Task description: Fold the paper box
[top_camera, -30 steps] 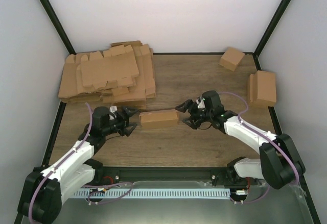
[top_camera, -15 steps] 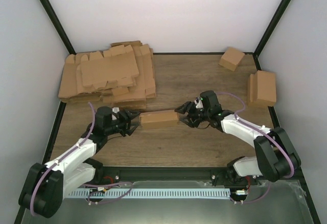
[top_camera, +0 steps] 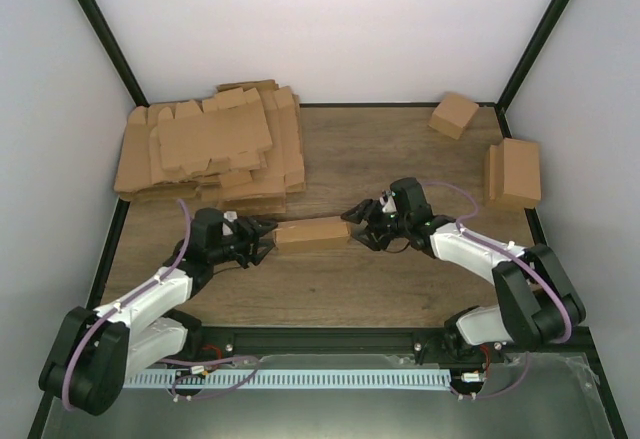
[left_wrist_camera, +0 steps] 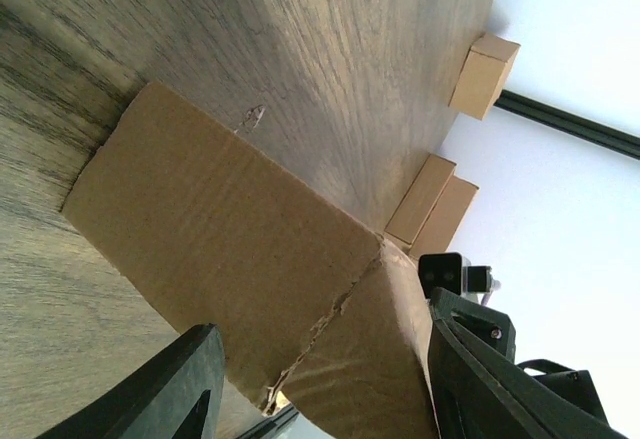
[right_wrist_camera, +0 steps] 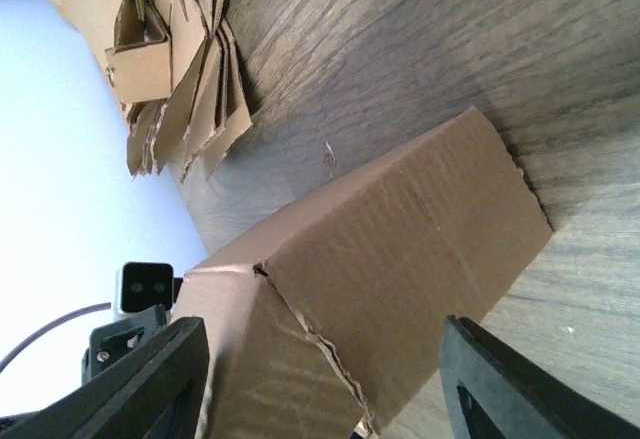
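Both arms reach low and inward over the table (top_camera: 400, 289), with the left gripper (top_camera: 264, 239) and right gripper (top_camera: 354, 225) facing each other across the paper box (top_camera: 312, 232), which lies mid-table. Each pincer sits about half-open, straddling one box end. Can't tell if either is actually clamped.

- The paper box (left_wrist_camera: 240, 249) lies on the wooden table (left_wrist_camera: 330, 49), a plain brown cardboard shape with a ragged seam where two of its faces meet.
- The left gripper (left_wrist_camera: 320, 369) straddles the box at the bottom of the view, with one dark finger (left_wrist_camera: 170, 389) on each side. Whether they press on the cardboard cannot be told.
- A small black device (left_wrist_camera: 442, 271) shows just past the box's upper right corner.
- Farther off on the table, a small cube-like box (left_wrist_camera: 484, 75) and a flatter folded box (left_wrist_camera: 430, 204) stand apart, near a black frame bar (left_wrist_camera: 570, 127).
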`<move>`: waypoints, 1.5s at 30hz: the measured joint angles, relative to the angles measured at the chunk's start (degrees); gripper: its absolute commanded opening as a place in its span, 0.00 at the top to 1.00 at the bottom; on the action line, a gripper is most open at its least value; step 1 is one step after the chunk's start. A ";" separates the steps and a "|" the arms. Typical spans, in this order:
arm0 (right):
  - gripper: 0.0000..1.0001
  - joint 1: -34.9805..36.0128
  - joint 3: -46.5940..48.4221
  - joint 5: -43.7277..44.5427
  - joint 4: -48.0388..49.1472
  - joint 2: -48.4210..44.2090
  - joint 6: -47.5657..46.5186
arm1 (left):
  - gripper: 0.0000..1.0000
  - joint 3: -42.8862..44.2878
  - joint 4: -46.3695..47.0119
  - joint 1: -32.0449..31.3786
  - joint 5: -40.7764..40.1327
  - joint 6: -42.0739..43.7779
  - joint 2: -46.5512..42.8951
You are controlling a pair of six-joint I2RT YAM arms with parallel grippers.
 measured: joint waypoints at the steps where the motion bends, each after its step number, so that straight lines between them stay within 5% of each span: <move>1: 0.21 0.00 0.00 -0.04 -0.11 0.09 0.04 | 0.38 0.00 0.09 0.00 0.00 0.00 0.15; 7: 0.16 0.11 0.02 0.28 -1.84 -0.04 -0.09 | 0.21 0.15 0.15 -0.07 0.04 0.13 0.31; 12: 0.16 0.24 0.02 0.20 -2.29 -2.08 0.04 | 0.18 0.74 0.15 -0.11 0.87 0.66 -0.39; 24: 0.33 1.03 0.02 -0.57 -0.61 -3.43 1.33 | 0.38 1.29 2.43 -1.25 1.51 0.26 0.72; 30: 0.38 1.03 0.02 -0.72 0.37 -2.23 1.31 | 0.42 1.29 3.34 -1.44 1.51 0.22 1.36; 34: 0.52 1.03 0.02 -1.03 1.07 -1.70 1.29 | 0.47 1.29 3.50 -1.49 1.51 0.20 1.38; 39: 0.54 1.03 0.02 -1.49 1.75 -0.87 1.29 | 0.49 1.29 3.48 -1.51 1.49 0.50 1.66; 45: 0.52 1.03 0.02 -1.53 2.16 -0.48 1.16 | 0.27 1.29 3.39 -1.49 1.44 1.03 1.64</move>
